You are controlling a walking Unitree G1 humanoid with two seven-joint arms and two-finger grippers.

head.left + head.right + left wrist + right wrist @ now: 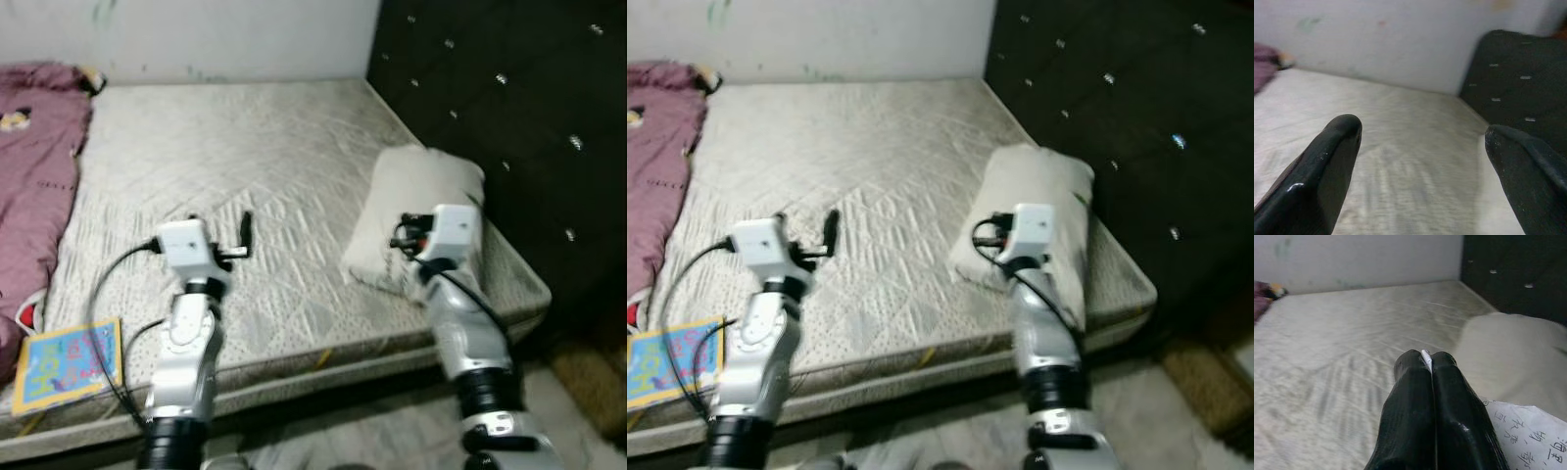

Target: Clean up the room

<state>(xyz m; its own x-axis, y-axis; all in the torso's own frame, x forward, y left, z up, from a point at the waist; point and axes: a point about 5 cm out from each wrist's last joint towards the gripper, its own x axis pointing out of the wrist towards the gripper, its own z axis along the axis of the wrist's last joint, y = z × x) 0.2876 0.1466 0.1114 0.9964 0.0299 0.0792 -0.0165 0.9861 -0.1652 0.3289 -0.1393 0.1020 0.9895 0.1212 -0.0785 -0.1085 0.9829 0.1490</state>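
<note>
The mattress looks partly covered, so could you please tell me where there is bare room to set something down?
The widest bare stretch of the mattress runs between the purple blanket and the pillow, back to the wall. The left tool hovers open over its near part. The near corners are crowded: the children's book one side, pillow and right tool the other.

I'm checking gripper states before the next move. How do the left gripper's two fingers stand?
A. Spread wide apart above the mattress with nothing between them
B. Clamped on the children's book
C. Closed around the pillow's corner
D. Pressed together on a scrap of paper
A: in the left wrist view the left gripper shows its two black fingers far apart, with only bare mattress between them.
</note>
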